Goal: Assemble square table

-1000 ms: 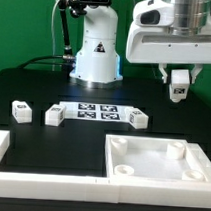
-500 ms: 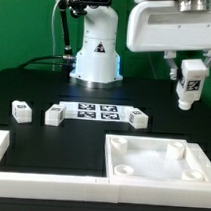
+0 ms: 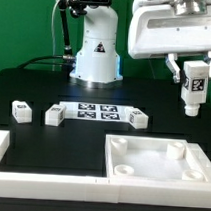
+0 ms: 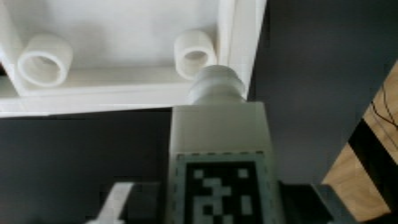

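Black table (image 3: 54, 86): socketed top (image 3: 156, 161), tagged leg (image 3: 194, 86)

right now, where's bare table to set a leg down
Widest free patch: black table between the white square tray-like top, the low white border wall and the parts row. Crowded: three small white legs around the marker board. The gripper holds a fourth leg.

White leg (image 3: 195, 88) carries a black-and-white tag (image 4: 224, 192).
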Controlling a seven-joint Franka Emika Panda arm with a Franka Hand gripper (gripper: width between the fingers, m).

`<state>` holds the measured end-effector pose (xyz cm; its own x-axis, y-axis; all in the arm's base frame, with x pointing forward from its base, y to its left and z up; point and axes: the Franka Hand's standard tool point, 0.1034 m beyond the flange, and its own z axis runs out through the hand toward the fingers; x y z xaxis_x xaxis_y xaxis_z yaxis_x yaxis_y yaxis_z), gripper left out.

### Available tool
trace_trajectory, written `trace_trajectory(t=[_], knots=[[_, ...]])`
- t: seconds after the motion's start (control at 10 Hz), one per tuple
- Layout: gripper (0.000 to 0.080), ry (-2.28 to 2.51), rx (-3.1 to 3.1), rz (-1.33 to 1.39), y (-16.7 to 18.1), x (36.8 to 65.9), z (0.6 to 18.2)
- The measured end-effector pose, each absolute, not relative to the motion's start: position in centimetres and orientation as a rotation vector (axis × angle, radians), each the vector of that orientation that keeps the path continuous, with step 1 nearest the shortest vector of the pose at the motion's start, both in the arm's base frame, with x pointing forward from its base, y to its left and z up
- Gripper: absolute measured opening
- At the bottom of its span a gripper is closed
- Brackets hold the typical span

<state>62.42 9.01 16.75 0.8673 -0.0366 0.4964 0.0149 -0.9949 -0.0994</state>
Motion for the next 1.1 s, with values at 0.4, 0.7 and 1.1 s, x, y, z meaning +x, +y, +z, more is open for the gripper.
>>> trace_trajectory(t=[0.4,0.7,1.1], knots=[[0.0288,-0.082,-2.961,-0.814,8.7,64.4,16.9],[0.0288,-0.088,-2.966,-0.809,8.6,64.4,16.5],[0.0288,-0.094,-2.98,-0.782,8.8,66.0,12.2]])
